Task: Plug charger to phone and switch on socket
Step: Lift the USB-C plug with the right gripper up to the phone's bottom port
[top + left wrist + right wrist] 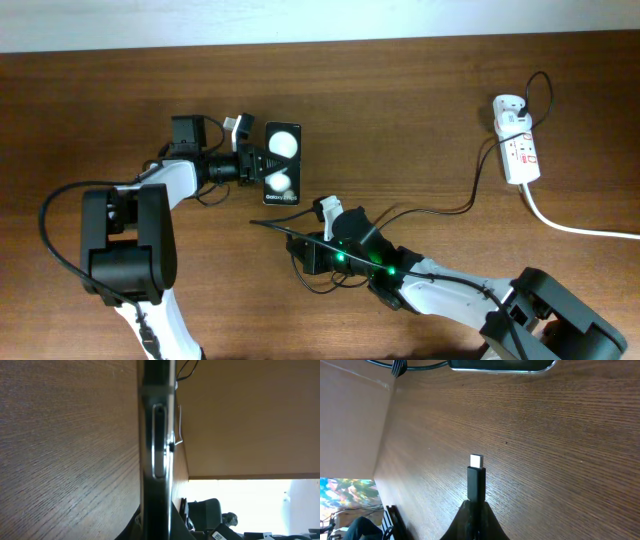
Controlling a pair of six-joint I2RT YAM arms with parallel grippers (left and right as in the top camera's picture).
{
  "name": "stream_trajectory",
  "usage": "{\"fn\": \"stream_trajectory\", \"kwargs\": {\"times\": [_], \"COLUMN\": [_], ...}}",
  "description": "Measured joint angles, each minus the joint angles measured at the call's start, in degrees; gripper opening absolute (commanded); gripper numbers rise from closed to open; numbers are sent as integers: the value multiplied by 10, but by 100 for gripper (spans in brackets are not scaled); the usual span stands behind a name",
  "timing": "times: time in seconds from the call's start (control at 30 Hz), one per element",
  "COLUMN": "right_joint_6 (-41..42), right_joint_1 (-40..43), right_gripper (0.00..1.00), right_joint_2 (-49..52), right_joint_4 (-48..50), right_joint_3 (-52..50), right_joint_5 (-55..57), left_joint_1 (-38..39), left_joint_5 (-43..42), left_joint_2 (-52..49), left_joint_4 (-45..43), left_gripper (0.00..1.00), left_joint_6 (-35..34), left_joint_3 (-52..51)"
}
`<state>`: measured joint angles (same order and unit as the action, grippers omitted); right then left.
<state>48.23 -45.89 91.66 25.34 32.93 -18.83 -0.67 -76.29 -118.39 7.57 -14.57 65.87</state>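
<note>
The phone (282, 163) is held flat above the wooden table, a black slab with two white reflections. My left gripper (258, 166) is shut on its left long edge. In the left wrist view the phone's edge (157, 435) runs up between the jaws (159, 527). My right gripper (297, 237) is shut on the charger's black connector (476, 482), silver tip forward, just above the table and a short way below the phone's lower end (502, 365). The thin black cable (440, 210) runs right to the white adapter (508, 108) in the socket (521, 155).
The socket's thick white cord (580, 228) trails off the right edge. Both arms' bases sit at the near edge, with loose black robot wires (60, 250) at the left. The table's far edge meets a pale wall.
</note>
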Motion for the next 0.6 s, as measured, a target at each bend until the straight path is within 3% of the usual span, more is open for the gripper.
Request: {"fn": "stream_trajectory", "kwargs": {"times": [0.3,0.6], "right_joint_6": [0,0], "right_joint_1": [0,0], "right_gripper": [4,4], "right_joint_2": [0,0], "right_joint_4": [4,38], "right_joint_3": [0,0], "right_joint_5": [0,42], "left_joint_1": [0,12], "left_joint_5": [20,28], "left_joint_2": [0,0], "left_joint_4": [-4,-16], "left_gripper": [0,0], "left_joint_6": [-64,-76], "left_joint_3": [0,0]}}
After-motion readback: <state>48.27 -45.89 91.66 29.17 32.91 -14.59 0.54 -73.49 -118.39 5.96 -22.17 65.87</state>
